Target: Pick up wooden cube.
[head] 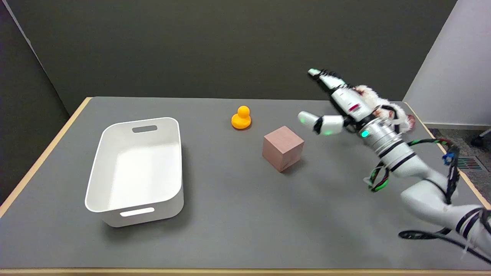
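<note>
Left of our right hand point(339, 107) sits the wooden cube point(282, 147), just apart. We hold nothing; fingers are spread wide.

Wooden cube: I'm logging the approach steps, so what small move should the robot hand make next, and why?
Probably ease the robot hand left and down toward the wooden cube. The hand is open, holds nothing, and hangs to the cube's right, apart from it, while the cube sits untouched on the table. Closing the fingers now would catch nothing.

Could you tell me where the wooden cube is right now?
In the head view the wooden cube sits on the table, right of centre, just below-right of the yellow duck and left of the open right hand.
</note>
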### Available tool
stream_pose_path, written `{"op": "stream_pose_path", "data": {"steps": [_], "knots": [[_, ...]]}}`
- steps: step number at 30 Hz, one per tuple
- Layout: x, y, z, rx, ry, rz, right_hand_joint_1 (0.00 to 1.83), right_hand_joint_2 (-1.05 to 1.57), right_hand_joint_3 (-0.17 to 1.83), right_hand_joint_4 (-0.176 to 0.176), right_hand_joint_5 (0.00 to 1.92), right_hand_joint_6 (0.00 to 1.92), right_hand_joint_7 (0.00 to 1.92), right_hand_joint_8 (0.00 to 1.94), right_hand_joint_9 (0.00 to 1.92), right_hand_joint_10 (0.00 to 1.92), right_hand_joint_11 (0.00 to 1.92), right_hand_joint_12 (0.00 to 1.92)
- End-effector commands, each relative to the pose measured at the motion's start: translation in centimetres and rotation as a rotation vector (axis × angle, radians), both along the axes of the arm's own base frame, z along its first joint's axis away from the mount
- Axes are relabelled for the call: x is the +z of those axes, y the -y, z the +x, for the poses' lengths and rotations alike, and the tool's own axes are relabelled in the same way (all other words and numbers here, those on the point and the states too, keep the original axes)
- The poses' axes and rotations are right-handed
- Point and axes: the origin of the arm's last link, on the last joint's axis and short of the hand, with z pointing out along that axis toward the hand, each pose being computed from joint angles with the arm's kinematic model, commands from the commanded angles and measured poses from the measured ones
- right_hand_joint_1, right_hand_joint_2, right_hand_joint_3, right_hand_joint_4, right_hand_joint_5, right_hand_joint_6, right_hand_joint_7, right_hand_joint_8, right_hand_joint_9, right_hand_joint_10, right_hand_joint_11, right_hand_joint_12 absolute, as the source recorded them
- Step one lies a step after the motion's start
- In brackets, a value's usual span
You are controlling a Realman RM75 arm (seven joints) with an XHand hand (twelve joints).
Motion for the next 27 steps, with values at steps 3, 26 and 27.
{"op": "stream_pose_path", "data": {"steps": [3, 26, 27], "knots": [[-13.6, -6.6, -2.4, 0.003, -0.21, -0.093, 0.31, 0.62, 0.71, -0.176, 0.03, 0.3, 0.04, 0.37, 0.0, 0.4, 0.0, 0.45], [-16.9, -7.0, -4.4, 0.029, -0.085, -0.325, 0.32, 0.56, 0.87, -0.176, 0.06, 0.21, 0.02, 0.44, 0.0, 0.46, 0.0, 0.46], [-16.9, -6.7, -5.1, 0.001, -0.071, -0.336, 0.32, 0.56, 0.87, -0.176, 0.06, 0.19, 0.02, 0.43, 0.0, 0.46, 0.0, 0.46]]}}
